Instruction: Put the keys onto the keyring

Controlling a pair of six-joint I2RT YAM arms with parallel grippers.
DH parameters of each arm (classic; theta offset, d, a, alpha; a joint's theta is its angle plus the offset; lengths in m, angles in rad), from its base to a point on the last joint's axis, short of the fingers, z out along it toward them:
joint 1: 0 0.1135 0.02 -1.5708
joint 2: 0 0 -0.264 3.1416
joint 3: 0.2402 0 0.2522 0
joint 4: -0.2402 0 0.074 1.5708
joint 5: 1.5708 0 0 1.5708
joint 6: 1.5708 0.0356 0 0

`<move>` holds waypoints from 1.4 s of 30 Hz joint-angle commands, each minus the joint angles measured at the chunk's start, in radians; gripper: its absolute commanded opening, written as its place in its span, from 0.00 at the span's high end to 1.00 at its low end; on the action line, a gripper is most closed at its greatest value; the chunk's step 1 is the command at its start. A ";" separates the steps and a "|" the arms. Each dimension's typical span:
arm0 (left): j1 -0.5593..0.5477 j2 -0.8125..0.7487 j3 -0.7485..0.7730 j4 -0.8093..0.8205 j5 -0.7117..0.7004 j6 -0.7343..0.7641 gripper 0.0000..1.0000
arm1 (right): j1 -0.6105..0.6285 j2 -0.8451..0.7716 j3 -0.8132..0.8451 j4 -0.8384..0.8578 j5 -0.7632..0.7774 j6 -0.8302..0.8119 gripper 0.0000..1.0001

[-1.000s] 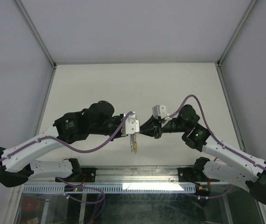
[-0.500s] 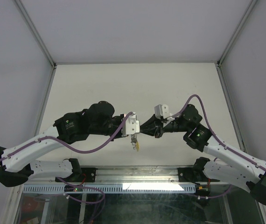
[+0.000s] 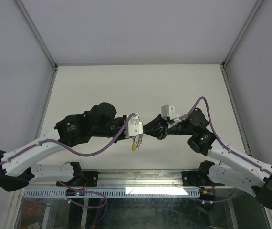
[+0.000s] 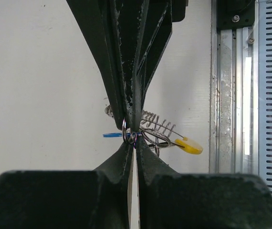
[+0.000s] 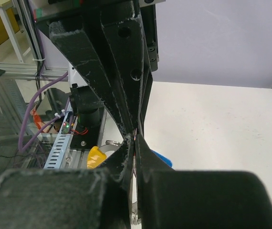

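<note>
Both grippers meet tip to tip above the table's near middle. My left gripper (image 3: 139, 133) (image 4: 133, 143) is shut, pinching the keyring (image 4: 157, 131) where its wire loops join. The ring's ribbed coil and yellow segment (image 4: 189, 145) (image 3: 134, 146) hang off to one side. My right gripper (image 3: 147, 132) (image 5: 135, 141) is shut too, its tips pressed against the left ones. A key with a blue head (image 4: 112, 135) (image 5: 161, 157) sticks out sideways at that junction and seems to be held by the right fingers. The exact contact is hidden between the black fingers.
The white table (image 3: 141, 86) is enclosed by grey walls with metal corner posts (image 3: 36, 36). An aluminium rail (image 3: 141, 183) with slotted cable ducting runs along the near edge, and it shows in the left wrist view as a rail (image 4: 231, 95). Purple cables (image 3: 98, 148) trail from both arms.
The dangling keyring has drawn up and left under the left gripper's tip. The right gripper has risen slightly. Both stay shut.
</note>
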 commanded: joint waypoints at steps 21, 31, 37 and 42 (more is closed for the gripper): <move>-0.005 -0.142 -0.053 0.152 -0.037 -0.064 0.68 | 0.004 -0.065 -0.028 0.236 0.052 0.038 1.00; -0.005 -0.199 -0.131 0.305 -0.022 -0.119 0.64 | 0.004 -0.057 -0.014 0.236 0.000 0.045 1.00; -0.005 -0.186 -0.148 0.343 0.019 -0.128 0.64 | 0.004 -0.052 -0.011 0.258 -0.026 0.066 1.00; -0.005 -0.163 -0.144 0.360 0.061 -0.126 0.69 | 0.004 -0.055 -0.016 0.260 -0.034 0.075 1.00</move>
